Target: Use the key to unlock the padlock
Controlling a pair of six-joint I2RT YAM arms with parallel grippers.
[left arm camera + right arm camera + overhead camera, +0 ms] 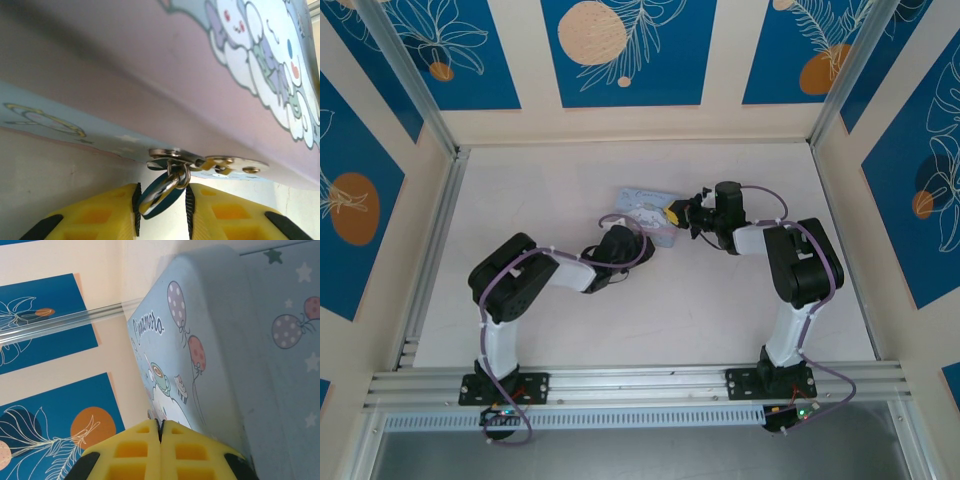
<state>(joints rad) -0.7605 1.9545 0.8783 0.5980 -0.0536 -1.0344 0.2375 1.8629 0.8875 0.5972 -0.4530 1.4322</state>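
Observation:
The small teal padlock (156, 200) hangs by its shiny shackle from the metal hasp (220, 162) of a pale blue cartoon tin (200, 75). My left gripper (162, 188) is part open around the padlock, one pad on either side of it. From above, that gripper (623, 243) sits at the tin's (645, 205) near edge. My right gripper (160, 421) has its yellow pads pressed together, right beside the tin's side (225, 340), and from above it (676, 212) is at the tin's right end. The key is hidden.
The tin lies near the middle of the white table (570, 180), between the two arms. Aluminium rails (430, 260) run along the left side and the near edge. Patterned blue panels wall in the table.

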